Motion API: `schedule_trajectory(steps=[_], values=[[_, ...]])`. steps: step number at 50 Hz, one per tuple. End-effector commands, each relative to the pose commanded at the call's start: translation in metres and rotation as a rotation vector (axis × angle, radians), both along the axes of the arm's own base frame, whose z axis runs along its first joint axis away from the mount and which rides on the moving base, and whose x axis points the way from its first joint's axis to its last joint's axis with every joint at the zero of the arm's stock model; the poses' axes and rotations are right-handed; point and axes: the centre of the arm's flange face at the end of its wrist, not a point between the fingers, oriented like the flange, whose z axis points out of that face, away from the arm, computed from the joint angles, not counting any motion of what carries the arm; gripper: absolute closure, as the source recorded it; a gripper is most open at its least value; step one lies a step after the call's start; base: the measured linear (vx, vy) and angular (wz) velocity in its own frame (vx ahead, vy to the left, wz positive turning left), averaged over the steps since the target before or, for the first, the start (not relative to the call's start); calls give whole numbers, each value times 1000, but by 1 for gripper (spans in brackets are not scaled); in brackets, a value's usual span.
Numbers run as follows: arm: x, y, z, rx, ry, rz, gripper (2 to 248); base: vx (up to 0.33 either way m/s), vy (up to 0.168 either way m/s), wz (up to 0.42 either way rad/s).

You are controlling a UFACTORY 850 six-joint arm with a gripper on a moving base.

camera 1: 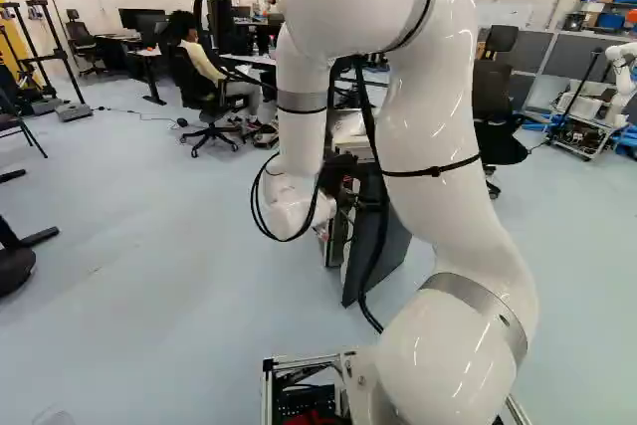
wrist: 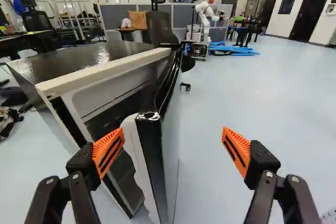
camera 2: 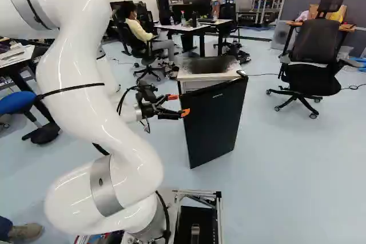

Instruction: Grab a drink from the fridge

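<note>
Blue tops the rounded seat (camera 2: 14, 102) well to the left of the small fridge (camera 2: 209, 76) with its glossy black top and cream rim, going across the right base view. Next comes my thick white jointed arm (camera 2: 86, 101), then, just left of the fridge, my black two-fingered gripper (camera 2: 179, 105) with ribbed orange pads (wrist: 108, 152). I have it spread wide, with the free edge of the fridge's flat black door (camera 2: 214, 121) between the fingers, ungripped; whether one pad touches it, I cannot tell. That door stands ajar, and what sits in the fridge's dark inside is hidden. Right of the fridge, well apart, is a black high-backed office chair (camera 2: 314, 55).
</note>
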Motion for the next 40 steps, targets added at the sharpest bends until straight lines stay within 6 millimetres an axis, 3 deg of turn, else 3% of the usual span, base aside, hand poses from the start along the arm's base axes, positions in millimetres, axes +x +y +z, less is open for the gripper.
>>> schedule_trajectory(steps=[23,40], values=[[17,-3,1,5,-34,-100,3,0,0,0],[17,-9,3,-5,-43,-167,3,0,0,0]])
